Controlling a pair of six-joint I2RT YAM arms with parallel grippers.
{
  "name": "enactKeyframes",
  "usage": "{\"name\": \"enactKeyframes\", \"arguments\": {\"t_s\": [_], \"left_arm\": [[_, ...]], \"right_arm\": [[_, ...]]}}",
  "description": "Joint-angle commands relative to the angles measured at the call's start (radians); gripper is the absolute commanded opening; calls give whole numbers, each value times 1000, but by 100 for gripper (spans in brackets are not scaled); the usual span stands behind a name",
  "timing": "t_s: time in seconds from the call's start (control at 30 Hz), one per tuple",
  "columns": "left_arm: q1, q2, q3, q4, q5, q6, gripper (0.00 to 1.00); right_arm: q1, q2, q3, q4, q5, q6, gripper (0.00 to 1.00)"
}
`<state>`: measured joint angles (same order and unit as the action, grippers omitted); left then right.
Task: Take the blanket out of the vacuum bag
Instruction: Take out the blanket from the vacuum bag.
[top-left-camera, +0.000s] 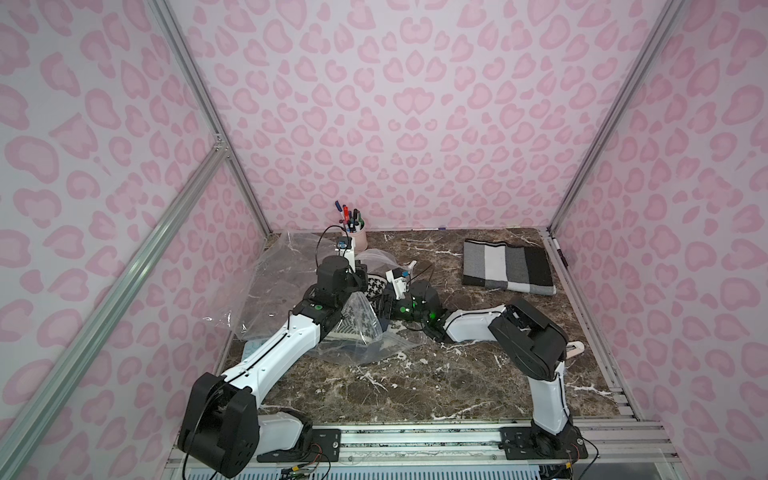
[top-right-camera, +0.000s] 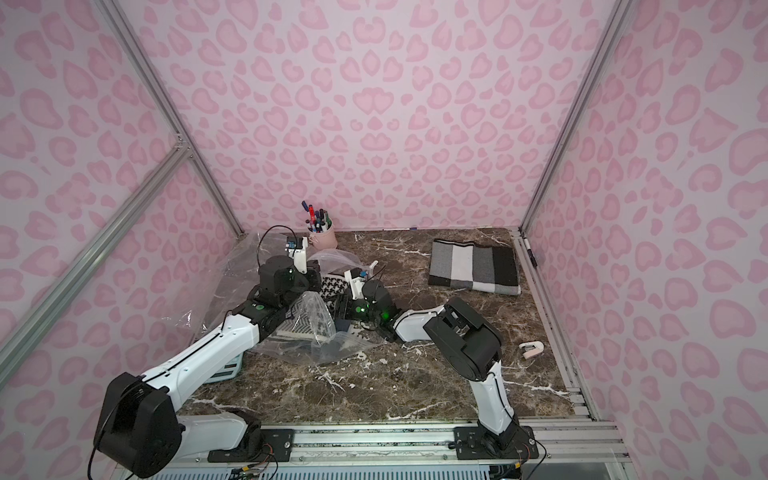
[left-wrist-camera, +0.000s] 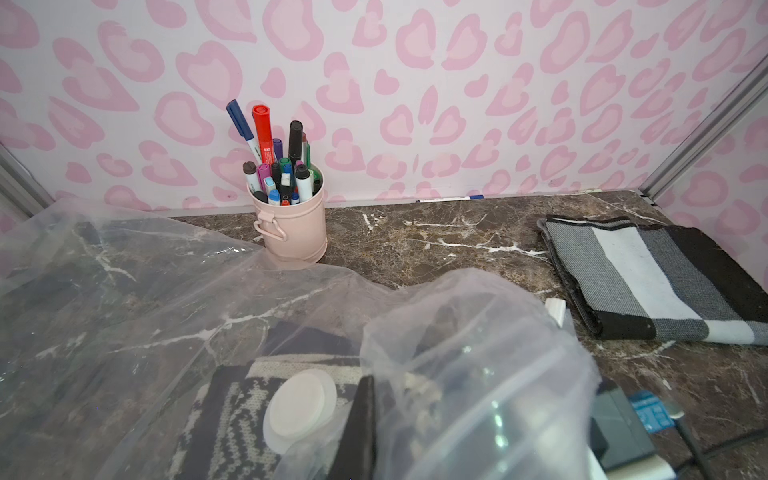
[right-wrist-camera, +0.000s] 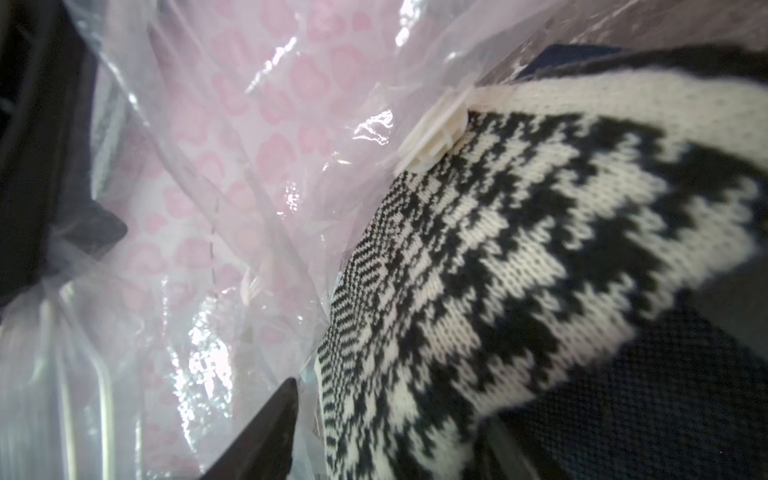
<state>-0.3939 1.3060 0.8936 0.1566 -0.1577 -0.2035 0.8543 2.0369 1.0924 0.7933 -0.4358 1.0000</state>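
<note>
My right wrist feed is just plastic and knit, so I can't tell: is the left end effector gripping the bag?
Observer: Yes, the left end effector is shut on a bunch of the bag, holding it raised.
Operator: Anything behind the bag I might hit?
Observer: A pen cup stands just behind it.
Operator: And to the right?
Observer: A folded striped blanket lies at the back right, apart from the bag.
</note>
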Motion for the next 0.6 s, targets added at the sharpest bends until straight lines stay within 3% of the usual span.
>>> {"name": "enactKeyframes", "arguments": {"t_s": [0.0, 0.33, 0.57], "left_arm": [[0, 2, -4, 27, 4, 1, 4], [1, 8, -1, 23, 1, 4, 4], [0, 16, -7, 28, 6, -1, 4]], "right_arm": [[3, 33, 28, 20, -33, -12, 64], [3, 165, 31, 266, -113, 108, 50], [2, 102, 72, 160, -105, 17, 37]]}}
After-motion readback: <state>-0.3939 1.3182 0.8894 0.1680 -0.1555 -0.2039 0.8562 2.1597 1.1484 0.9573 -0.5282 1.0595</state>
